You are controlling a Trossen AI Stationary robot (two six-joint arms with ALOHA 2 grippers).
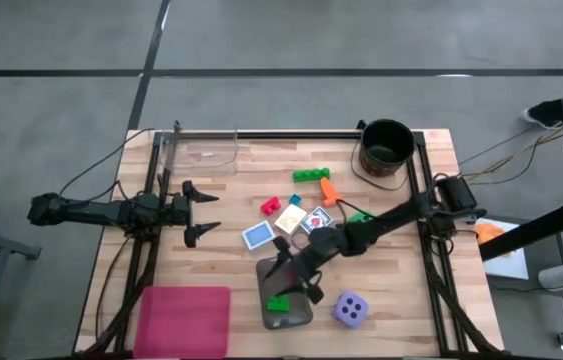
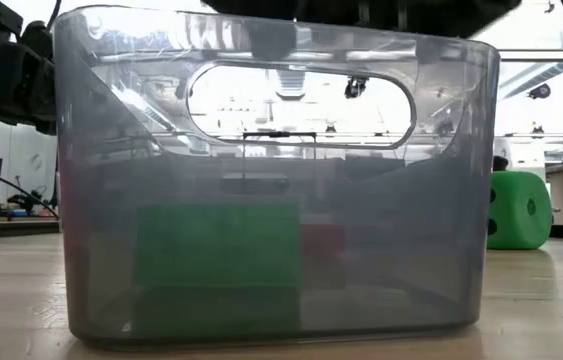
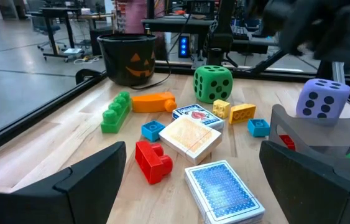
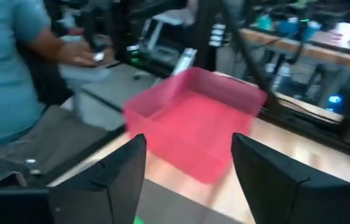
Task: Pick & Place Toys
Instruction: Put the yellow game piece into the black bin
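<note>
Wooden table (image 1: 211, 200) | toys scattered | right pincer (image 1: 296, 283) open over grey tray (image 1: 299, 312)

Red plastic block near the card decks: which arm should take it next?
Probably left. The left gripper, open, faces the small red plastic block across bare table, and its wrist view shows the block just ahead. The right gripper, open, hangs over the grey tray.

Wood table (image 1: 211, 195) w/ grey tray (image 1: 301, 312), pink bin (image 1: 186, 320), black bucket (image 1: 387, 148), purple die (image 1: 350, 310), loose blocks (image 1: 311, 175), cards (image 1: 258, 236).
</note>
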